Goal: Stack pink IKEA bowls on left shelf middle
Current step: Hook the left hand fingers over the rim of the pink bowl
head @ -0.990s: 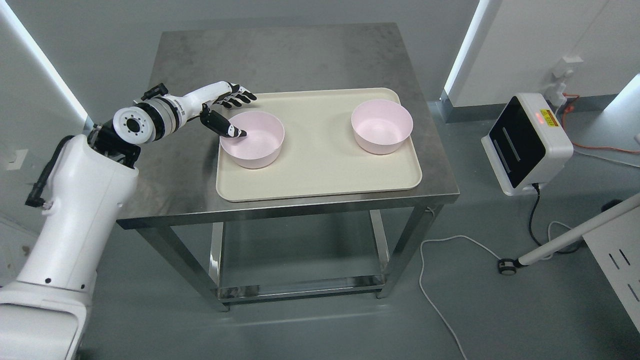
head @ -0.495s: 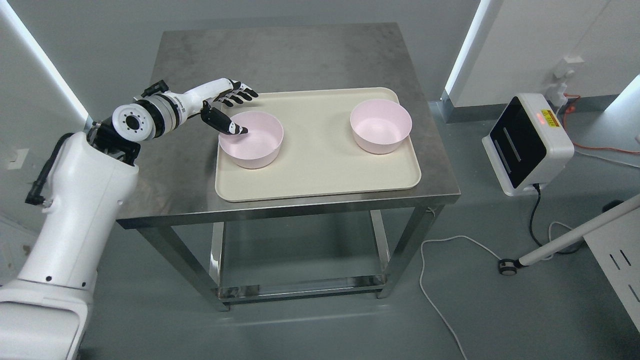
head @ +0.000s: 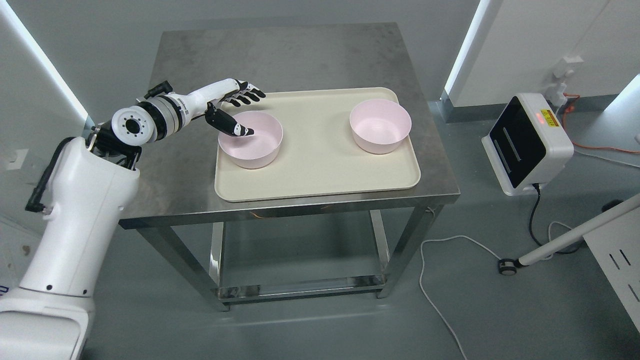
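Here left hand (head: 235, 107) spread open, thumb inside left pink bowl (head: 257, 145).

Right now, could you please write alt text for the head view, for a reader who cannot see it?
The robot's left hand reaches over the rim of the left pink bowl, thumb inside, fingers spread beyond it. A second pink bowl stands apart on the same beige tray, on a steel table.
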Available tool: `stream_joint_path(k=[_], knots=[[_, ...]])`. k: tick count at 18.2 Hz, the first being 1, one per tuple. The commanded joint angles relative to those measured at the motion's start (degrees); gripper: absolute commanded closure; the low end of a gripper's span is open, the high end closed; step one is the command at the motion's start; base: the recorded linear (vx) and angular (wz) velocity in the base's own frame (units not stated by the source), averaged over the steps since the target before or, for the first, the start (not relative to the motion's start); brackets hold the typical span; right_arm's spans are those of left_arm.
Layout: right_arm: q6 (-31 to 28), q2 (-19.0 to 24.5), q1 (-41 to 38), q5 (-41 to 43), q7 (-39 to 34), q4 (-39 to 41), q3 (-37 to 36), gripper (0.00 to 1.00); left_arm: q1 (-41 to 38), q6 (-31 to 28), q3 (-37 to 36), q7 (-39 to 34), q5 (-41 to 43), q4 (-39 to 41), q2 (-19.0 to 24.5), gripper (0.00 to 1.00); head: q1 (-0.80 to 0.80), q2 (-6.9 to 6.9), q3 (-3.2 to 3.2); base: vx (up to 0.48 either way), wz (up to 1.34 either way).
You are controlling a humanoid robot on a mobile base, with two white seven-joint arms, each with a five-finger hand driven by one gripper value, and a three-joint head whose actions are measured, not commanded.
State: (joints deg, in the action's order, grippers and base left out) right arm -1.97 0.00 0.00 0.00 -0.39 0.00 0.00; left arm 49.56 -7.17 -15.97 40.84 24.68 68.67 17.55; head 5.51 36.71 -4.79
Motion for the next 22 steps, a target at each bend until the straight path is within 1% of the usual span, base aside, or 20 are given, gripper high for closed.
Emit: stream_joint_path(k=[1, 5, 10, 13, 14, 16, 17, 18, 19, 22], knots=[[-0.1, -1.0, -1.7, 0.0, 0.0, 1.9, -0.6, 0.0, -0.7, 0.9, -1.2, 0.1, 0.5, 2.6, 1.0, 0.35, 0.0, 0.0, 0.0, 0.0, 0.0], [-0.1, -1.0, -1.7, 0.0, 0.0, 1.9, -0.6, 0.0, -0.7, 3.6, -4.9, 0.1, 1.2, 2.5, 0.8, 0.42, 0.0, 0.0, 0.0, 0.0, 0.0], [-0.1, -1.0, -1.7, 0.0, 0.0, 1.9, -0.6, 0.0, -0.3, 3.8, -4.7, 0.0, 4.8, 0.6, -0.4, 0.49, 0.0, 0.0, 0.0, 0.0, 0.0], [0.0, -1.0, -1.7, 0.0, 0.0, 1.9, -0.7, 0.0, -0.1, 3.9, -4.8, 0.0, 5.1, -0.5, -1.1, 0.52, 0.0, 0.0, 0.0, 0.0, 0.0], [-0.1, -1.0, -1.7, 0.0, 0.0, 1.9, -0.6, 0.0, -0.1, 4.3, -4.9, 0.0, 5.1, -1.0, -1.2, 0.56, 0.0, 0.0, 0.0, 0.0, 0.0], [-0.1, -1.0, -1.7, 0.0, 0.0, 1.9, -0.7, 0.0, -0.2, 6.9, -4.3, 0.0, 5.1, -1.4, -1.3, 0.66, 0.0, 0.0, 0.0, 0.0, 0.0], [-0.1, -1.0, -1.7, 0.0, 0.0, 1.9, -0.6, 0.0, -0.2, 7.2, -3.7, -0.1, 5.0, -2.0, -1.8, 0.7, 0.0, 0.0, 0.0, 0.0, 0.0], [-0.1, -1.0, -1.7, 0.0, 0.0, 1.9, -0.6, 0.0, -0.2, 7.5, -2.3, -0.2, 5.0, -3.3, -3.4, 0.73, 0.0, 0.0, 0.0, 0.0, 0.0], [0.0, -1.0, -1.7, 0.0, 0.0, 1.9, -0.6, 0.0, -0.3, 7.6, -1.2, -0.1, 5.0, -3.9, -4.3, 0.75, 0.0, 0.0, 0.0, 0.0, 0.0], [0.0, -1.0, -1.7, 0.0, 0.0, 1.9, -0.6, 0.0, -0.3, 9.5, -0.8, 0.0, 4.9, -4.1, -5.2, 0.84, 0.0, 0.0, 0.0, 0.0, 0.0]])
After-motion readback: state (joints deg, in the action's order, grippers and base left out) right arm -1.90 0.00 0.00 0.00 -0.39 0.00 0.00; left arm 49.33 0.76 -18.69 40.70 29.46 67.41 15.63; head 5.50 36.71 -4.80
